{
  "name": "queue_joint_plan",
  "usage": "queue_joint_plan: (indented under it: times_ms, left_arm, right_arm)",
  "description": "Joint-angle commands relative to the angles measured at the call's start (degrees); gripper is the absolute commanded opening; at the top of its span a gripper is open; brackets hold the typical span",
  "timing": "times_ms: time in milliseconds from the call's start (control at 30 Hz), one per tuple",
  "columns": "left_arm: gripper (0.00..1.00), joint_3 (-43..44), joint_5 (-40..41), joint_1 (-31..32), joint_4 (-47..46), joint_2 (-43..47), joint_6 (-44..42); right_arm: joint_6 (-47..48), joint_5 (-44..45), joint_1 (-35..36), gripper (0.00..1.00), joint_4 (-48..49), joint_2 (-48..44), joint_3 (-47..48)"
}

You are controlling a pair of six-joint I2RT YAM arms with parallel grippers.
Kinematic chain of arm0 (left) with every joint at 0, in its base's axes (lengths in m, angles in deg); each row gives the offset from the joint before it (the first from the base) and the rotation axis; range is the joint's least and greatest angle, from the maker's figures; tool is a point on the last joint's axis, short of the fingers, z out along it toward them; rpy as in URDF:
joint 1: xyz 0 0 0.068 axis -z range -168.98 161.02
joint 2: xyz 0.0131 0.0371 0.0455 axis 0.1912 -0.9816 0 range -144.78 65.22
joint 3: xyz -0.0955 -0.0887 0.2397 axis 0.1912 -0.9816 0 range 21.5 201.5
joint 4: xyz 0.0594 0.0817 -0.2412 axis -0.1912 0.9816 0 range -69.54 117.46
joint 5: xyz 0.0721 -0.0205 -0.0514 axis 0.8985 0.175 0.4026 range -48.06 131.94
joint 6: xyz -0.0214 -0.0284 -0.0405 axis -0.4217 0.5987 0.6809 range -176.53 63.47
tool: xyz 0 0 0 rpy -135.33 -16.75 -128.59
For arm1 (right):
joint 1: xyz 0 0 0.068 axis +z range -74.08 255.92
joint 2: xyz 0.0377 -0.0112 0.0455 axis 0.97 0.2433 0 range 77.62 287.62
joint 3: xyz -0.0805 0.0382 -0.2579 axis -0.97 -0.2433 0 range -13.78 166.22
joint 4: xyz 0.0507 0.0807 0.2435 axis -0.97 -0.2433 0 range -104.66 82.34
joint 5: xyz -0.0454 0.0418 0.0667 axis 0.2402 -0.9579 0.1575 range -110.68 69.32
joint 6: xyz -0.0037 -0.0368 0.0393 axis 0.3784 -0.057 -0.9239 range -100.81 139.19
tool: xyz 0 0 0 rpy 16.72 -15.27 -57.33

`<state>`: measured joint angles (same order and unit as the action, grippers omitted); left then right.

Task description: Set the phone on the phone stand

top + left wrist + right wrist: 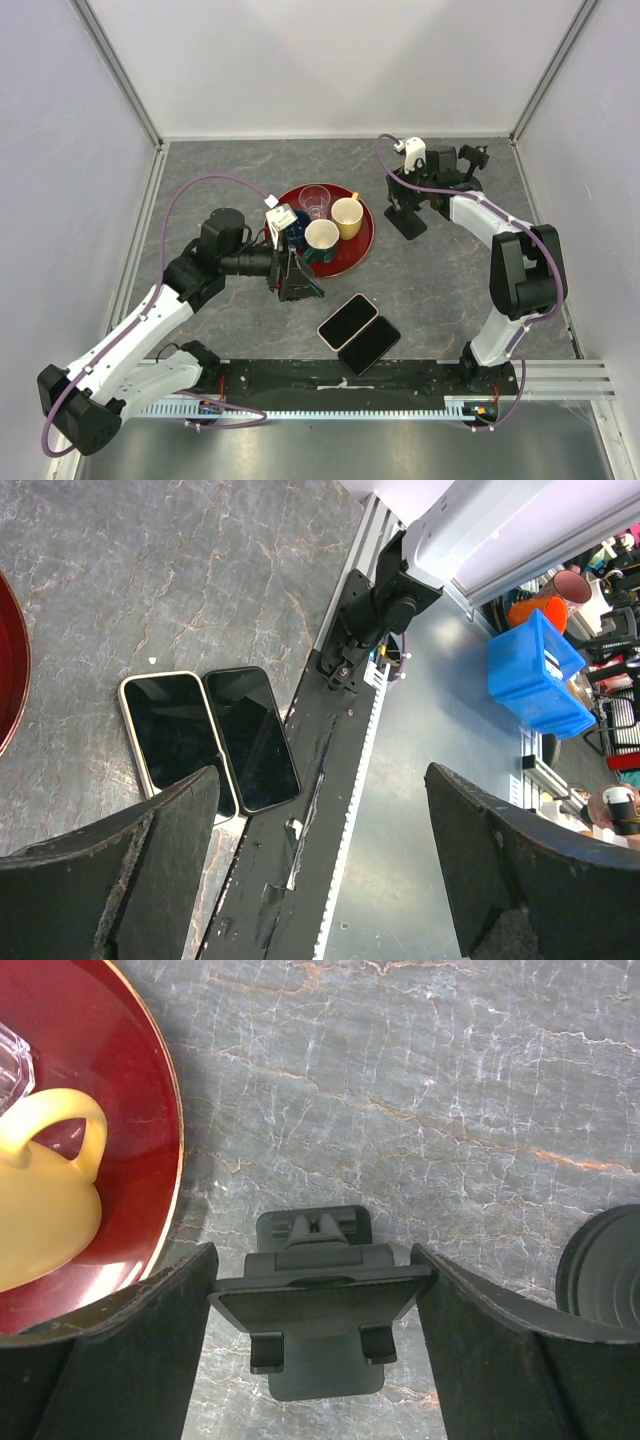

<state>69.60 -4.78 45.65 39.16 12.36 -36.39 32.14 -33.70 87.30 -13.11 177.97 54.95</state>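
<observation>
**Phones at near edge, stand at far right, both tools apart**

Two phones lie face up on the bench (450, 290), side by side and touching along their long edges, close to the near rail. The pale-rimmed phone (347, 320) is on the tray side. The black phone (369, 344) is nearer the rail and overlaps it a little in the left wrist view.

Left tool (298, 283): over the bench just in front of the red tray (352, 256), up and to the left of the phones and apart from them. In the left wrist view its fingers (120, 880) stand wide apart with nothing between them. The pale-rimmed phone (172, 735) runs partly under the left finger in that view. The black phone (250, 735) lies in the gap, well below the tool.

Phone stand (408, 222): black, upright on the bench to the right of the tray, well apart from both phones. It carries nothing.

Right tool (408, 197): directly at the stand. In the right wrist view the phone stand (320, 1300) fills the gap between the fingers (110, 1350). Its plate edges meet both inner faces in the picture, but I cannot tell whether they press on it. The fingers are spread as wide as the left tool's.

The tray holds a yellow cup (347, 216), a clear glass (314, 201), a dark green cup with a cream inside (321, 237) and a blue cup (298, 228).
</observation>
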Motion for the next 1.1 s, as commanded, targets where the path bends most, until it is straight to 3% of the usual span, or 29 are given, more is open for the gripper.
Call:
queue_joint_plan:
  times_ms: [0,200,300,333,500,667,833,1000,1067]
  left_arm:
    - [0.9,2.0,-1.88,0.26,-1.38,-0.14,0.34]
    - [0.9,2.0,-1.8,0.35,-1.38,-0.05,0.6]
    - [0.9,1.91,-1.71,0.35,-1.38,-0.14,0.69]
    - [0.9,1.83,-1.53,0.35,-1.38,-0.22,0.78]
    - [0.89,1.21,-1.01,0.35,-1.38,-0.4,0.95]
    - [0.89,0.95,-0.66,0.26,-1.56,-0.4,1.22]
    - [0.89,0.51,-0.13,0.35,-1.82,-0.22,1.74]
    - [0.88,0.07,-0.22,0.35,-2.26,0.04,2.1]
    - [0.88,-0.11,-0.21,0.35,-2.26,0.3,2.18]
  right_arm:
    - [-1.26,0.62,-0.3,0.82,4.49,-0.34,0.27]
    - [-5.03,2.9,-0.13,0.58,4.66,-0.51,0.0]
    - [-8.55,4.83,0.22,0.39,4.57,-1.39,-0.44]
    - [-9.77,6.41,0.49,0.25,4.57,-1.91,-1.13]
    - [-16.45,19.38,5.4,0.0,4.14,-6.83,-4.65]
    - [-26.02,29.61,7.17,0.0,-0.43,-10.44,-6.85]
    - [-41.4,45.94,9.54,0.0,-8.32,-15.71,-9.14]
    - [-55.12,55.55,9.54,0.0,-17.47,-18.53,-8.88]
    - [-67.13,62.1,9.54,0.0,-24.92,-17.75,-8.18]
